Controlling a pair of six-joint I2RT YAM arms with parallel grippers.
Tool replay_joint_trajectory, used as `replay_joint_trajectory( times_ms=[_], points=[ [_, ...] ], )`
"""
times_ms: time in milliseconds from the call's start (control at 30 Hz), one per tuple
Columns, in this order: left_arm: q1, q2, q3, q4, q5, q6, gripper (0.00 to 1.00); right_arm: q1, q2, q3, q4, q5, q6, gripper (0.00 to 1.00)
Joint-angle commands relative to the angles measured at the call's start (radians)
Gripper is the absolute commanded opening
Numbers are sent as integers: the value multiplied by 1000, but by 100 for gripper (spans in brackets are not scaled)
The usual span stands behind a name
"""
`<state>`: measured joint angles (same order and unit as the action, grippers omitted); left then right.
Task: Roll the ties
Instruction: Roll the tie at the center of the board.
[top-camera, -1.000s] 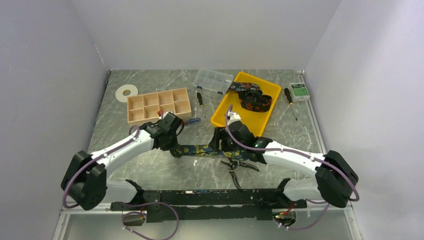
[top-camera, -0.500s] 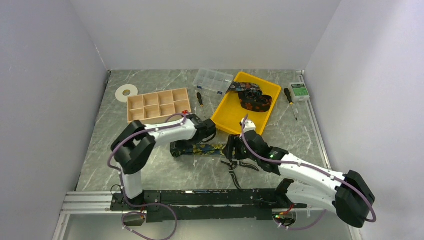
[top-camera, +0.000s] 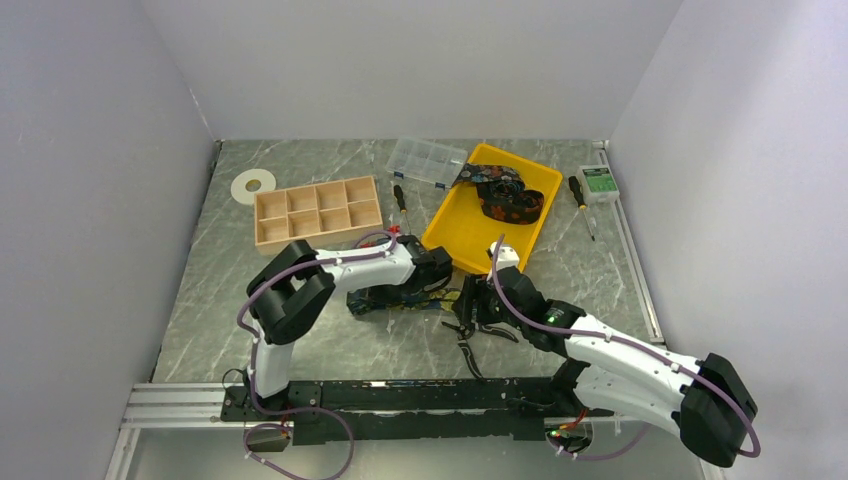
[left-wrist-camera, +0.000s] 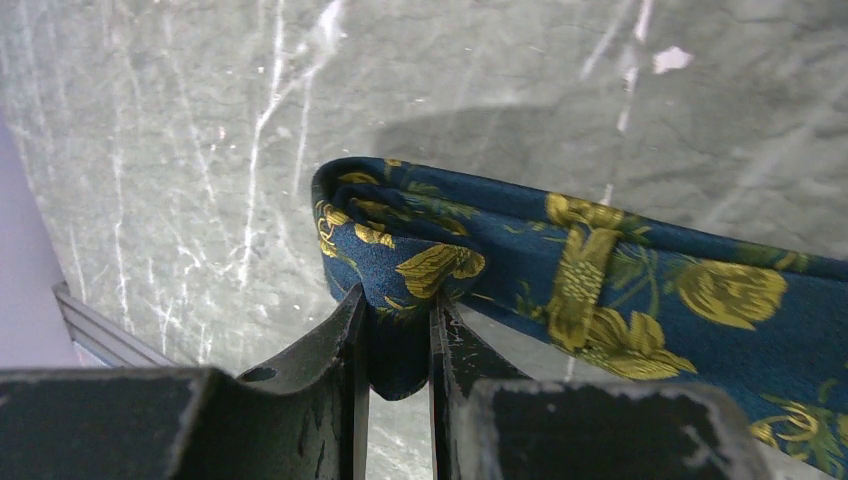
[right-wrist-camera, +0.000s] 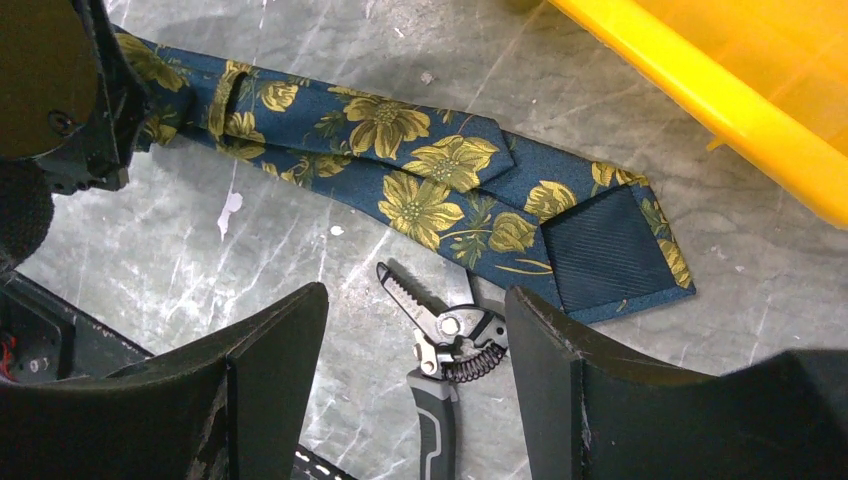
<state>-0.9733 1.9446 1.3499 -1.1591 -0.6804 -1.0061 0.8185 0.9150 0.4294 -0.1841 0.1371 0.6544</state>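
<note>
Left fingers (left-wrist-camera: 350, 345), set narrow, pinch the folded end of a tie (left-wrist-camera: 620, 290) lying flat on the tabletop (left-wrist-camera: 150, 150) near the yellow tray (right-wrist-camera: 720, 110). Right fingers (right-wrist-camera: 285, 345) stand wide above the pliers (right-wrist-camera: 445, 345), holding nothing.

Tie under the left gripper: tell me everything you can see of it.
The tie is dark blue woven fabric with yellow flowers and green leaves. It lies back-side up on the marble-look table: centre seam, keeper loop and dark ribbed lining at the wide tip show. The other end is folded over and pinched by the left gripper. Pliers lie beside the wide end.
</note>
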Motion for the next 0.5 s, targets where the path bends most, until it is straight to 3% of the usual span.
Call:
replay_joint_trajectory(
  times_ms=[0, 133, 233, 467],
  points=[
    [-11, -4, 18, 172, 102, 33, 25, -5, -20, -4, 17, 26, 1, 70],
    [-13, -24, -3, 236, 168, 67, 49, -5, -28, -8, 13, 28, 1, 70],
    [-14, -54, -26, 291, 216, 82, 60, -5, -30, -11, 13, 29, 4, 70],
    [-13, -132, -62, 350, 277, 113, 71, -5, -22, -8, 28, 16, 2, 70]
  ],
)
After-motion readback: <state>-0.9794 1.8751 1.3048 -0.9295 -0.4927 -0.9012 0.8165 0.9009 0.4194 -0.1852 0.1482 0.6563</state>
